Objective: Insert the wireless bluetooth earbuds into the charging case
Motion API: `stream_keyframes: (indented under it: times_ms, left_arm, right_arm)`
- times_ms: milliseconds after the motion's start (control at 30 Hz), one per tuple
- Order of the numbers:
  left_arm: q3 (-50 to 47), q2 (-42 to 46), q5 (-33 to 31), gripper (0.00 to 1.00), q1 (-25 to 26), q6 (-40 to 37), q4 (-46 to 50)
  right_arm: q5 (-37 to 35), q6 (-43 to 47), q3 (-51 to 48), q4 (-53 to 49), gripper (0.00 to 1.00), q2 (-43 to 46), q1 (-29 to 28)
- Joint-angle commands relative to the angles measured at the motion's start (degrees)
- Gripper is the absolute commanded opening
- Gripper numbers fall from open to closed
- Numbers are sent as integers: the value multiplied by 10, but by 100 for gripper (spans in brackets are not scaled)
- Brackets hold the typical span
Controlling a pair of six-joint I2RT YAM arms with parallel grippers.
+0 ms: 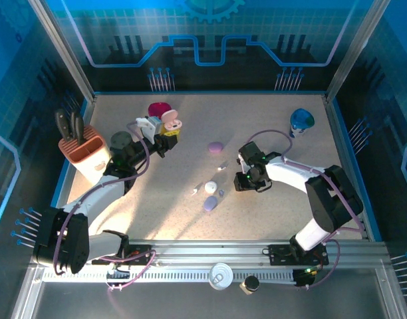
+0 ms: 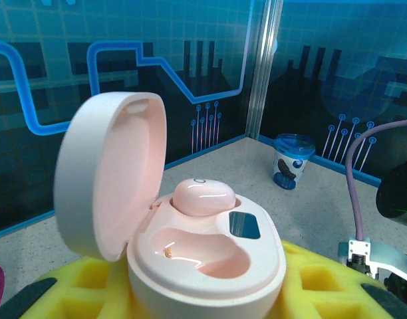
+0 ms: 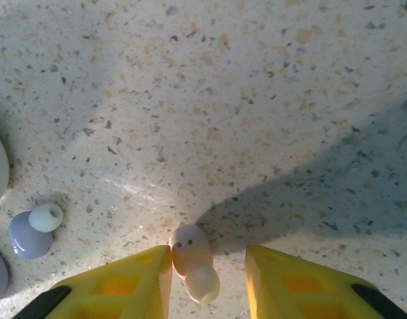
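at the left of the table (image 1: 270, 119), the left jaws are closed partway on the pink charging case (image 2: 190, 292). they clamp it between yellow fingers (image 2: 77, 292). the case sits upright with its lid (image 2: 104, 179) hinged open and leaning left in the wrist view. one pink earbud (image 2: 203, 197) lies in the far well, smooth back up, its long axis across the case. the near well (image 2: 203, 256) lies open.

near the middle of the table a white oval case (image 1: 210, 188) and a purple oval case (image 1: 210, 204) lie close together. just beside them is a purple earbud (image 3: 27, 240), its white tip turned up toward the wrist camera.

further right, the right jaws point down at the table and stand apart. a pinkish earbud (image 3: 189, 247) lies on the table between them. its long axis runs along the gap, the pale rounded tip toward the wrist camera and the end with two dark dots away from it. it touches the left finger (image 3: 134, 286), and a gap separates it from the right finger (image 3: 296, 286), so it is not gripped.

a blue cup (image 1: 301, 121) stands at the far right.
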State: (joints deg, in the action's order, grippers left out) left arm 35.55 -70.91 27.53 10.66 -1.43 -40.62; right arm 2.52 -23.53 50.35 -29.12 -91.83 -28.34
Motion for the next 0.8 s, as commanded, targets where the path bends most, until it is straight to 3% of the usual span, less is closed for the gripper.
stream_keyframes:
  times_ms: [0,300,767]
  left_arm:
    - [15,3,12,36,2,-1,-19]
    - [20,0,13,36,2,-1,-19]
    - [25,-14,17,36,2,4,-27]
  right_arm:
    - [-1,-5,-13,-15,34,4,13]
    - [-35,14,-3,-35,40,22,18]
    - [-35,16,4,-46,36,33,28]
